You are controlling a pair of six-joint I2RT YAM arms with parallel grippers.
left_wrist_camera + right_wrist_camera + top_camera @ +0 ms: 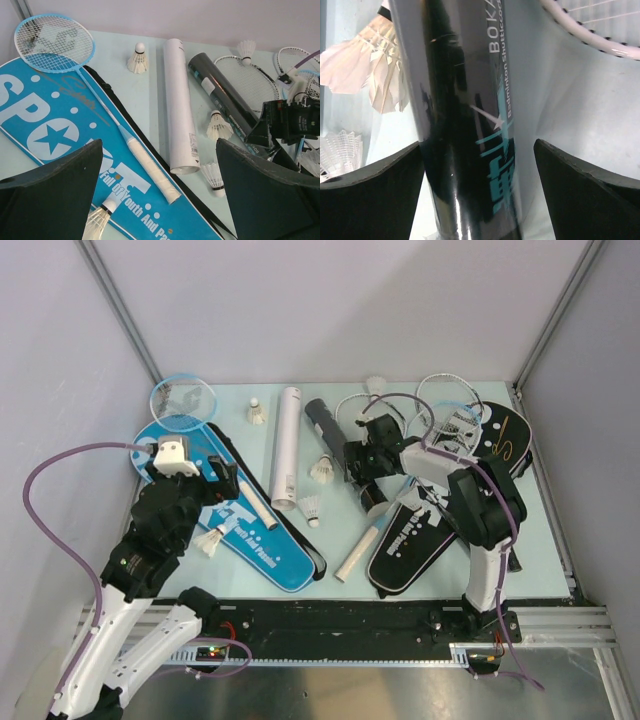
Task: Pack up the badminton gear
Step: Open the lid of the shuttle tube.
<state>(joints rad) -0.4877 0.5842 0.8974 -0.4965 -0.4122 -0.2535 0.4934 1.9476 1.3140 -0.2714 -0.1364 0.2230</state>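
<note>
A light blue racket (54,42) lies on a blue "SPORT" cover (45,125), its white grip (150,170) below my open left gripper (159,145), which holds nothing. To the right of the grip lie a white tube (179,105) and a black tube (225,95). White shuttlecocks (137,59) (218,126) (214,176) (97,222) are scattered around them. My right gripper (477,145) is open and straddles the black tube (465,125); its left finger is close against the tube, its right finger stands apart. Silver rackets (450,400) and a black cover (420,530) lie at the right.
Grey walls and metal posts close in the table (545,530) on three sides. Another light blue racket's white handle (358,552) juts toward the front edge between the two covers. Another shuttlecock (375,387) stands at the far edge.
</note>
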